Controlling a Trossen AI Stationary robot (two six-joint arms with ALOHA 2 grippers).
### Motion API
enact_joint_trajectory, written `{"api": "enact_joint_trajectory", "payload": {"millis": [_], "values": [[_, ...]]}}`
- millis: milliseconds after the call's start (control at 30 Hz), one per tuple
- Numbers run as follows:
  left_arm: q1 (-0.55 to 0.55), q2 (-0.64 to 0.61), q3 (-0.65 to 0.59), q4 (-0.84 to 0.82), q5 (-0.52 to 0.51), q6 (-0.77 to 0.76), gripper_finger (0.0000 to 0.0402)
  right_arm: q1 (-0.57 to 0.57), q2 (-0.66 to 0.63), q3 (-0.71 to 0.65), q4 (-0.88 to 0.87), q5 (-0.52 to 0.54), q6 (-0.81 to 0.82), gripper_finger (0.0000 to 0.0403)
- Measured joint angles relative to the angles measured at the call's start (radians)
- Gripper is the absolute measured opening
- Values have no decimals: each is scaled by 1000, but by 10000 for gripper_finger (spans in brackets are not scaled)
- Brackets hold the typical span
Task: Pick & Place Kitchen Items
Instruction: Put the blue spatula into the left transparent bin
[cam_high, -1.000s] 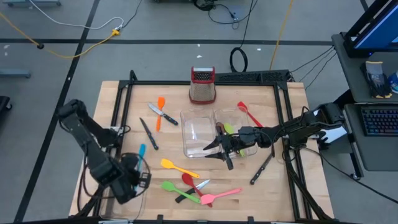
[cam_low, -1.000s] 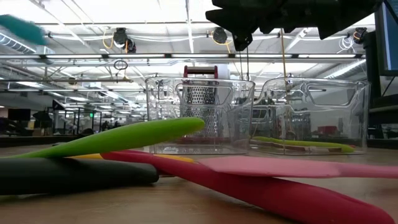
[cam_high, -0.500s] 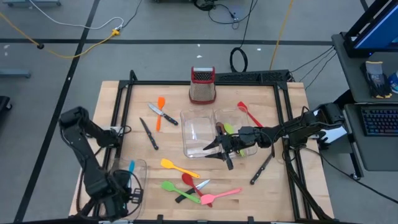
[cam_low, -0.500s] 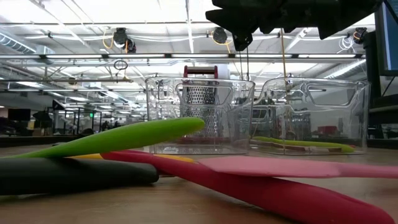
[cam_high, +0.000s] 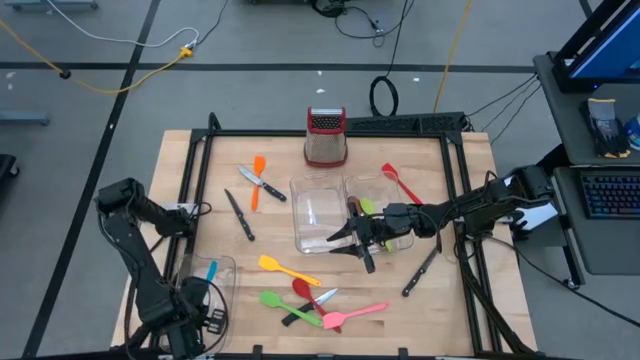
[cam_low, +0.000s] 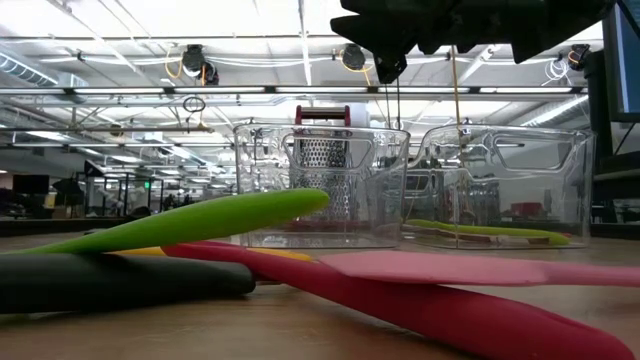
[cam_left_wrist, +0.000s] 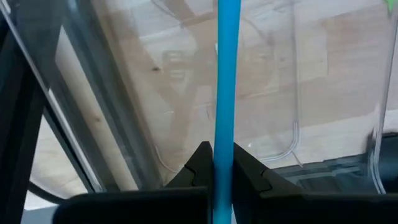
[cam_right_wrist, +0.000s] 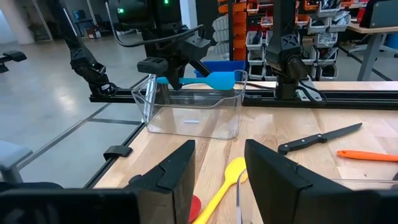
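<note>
Blue utensil (cam_left_wrist: 227, 93): pinched between the left claw's (cam_left_wrist: 216, 167) fingers, blade end hanging in the clear tray (cam_high: 190, 275) directly under that claw.
Left claw: pressed tight on the blue handle, over the worktop's (cam_high: 180, 190) near left corner.
Right claw (cam_right_wrist: 217, 163): spread, empty, above the middle trays; yellow spatula (cam_right_wrist: 225, 180) just ahead.

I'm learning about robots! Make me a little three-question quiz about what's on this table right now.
1. True or false: the left gripper holds the blue spatula over a clear tray.
2. Which colour is the utensil lying in the clear tray that the right gripper hovers by? A) green B) blue C) orange
3. Fill in: the grater has a ____ top.

Key: 1 true; 2 A, the green utensil; 3 red.
</note>
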Motion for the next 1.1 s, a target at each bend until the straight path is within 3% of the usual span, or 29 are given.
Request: {"api": "enact_joint_trajectory", "payload": {"millis": [567, 767, 933, 1100], "values": [[0, 0, 0, 19, -25, 62, 14, 0, 0, 0, 0, 0, 0, 132], [0, 17, -3, 11, -7, 85, 14, 0, 0, 0, 0, 0, 0, 131], [19, 68, -8, 44, 94, 137, 14, 0, 0, 0, 1, 0, 0, 131], [28, 92, -8, 62, 96, 176, 14, 0, 0, 0, 8, 1, 0, 131]]}}
